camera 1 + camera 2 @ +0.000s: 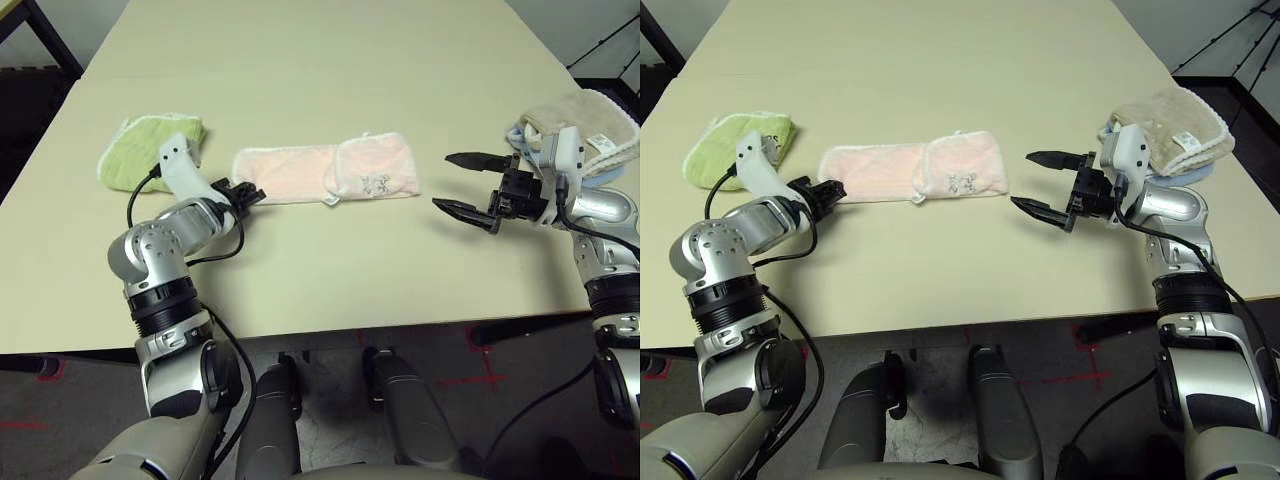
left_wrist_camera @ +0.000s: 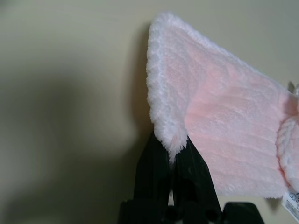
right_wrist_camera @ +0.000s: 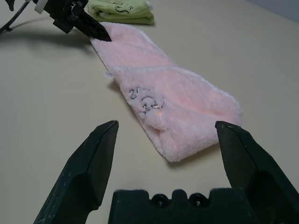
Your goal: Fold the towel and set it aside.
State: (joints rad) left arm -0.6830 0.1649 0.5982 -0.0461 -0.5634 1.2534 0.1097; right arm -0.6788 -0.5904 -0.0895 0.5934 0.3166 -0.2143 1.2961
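Towel [image 1: 325, 173] lay long-axis left-right; left gripper [image 1: 247, 194] fingers pinched its left end, right gripper [image 1: 468, 185] spread wide, apart from right end.

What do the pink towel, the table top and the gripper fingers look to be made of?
Pink towel: soft looped terry, likely cotton, with fuzzy white trim. Table: smooth matte beige top, probably laminate. Left gripper fingers: black, matte, rigid, seemingly plastic.
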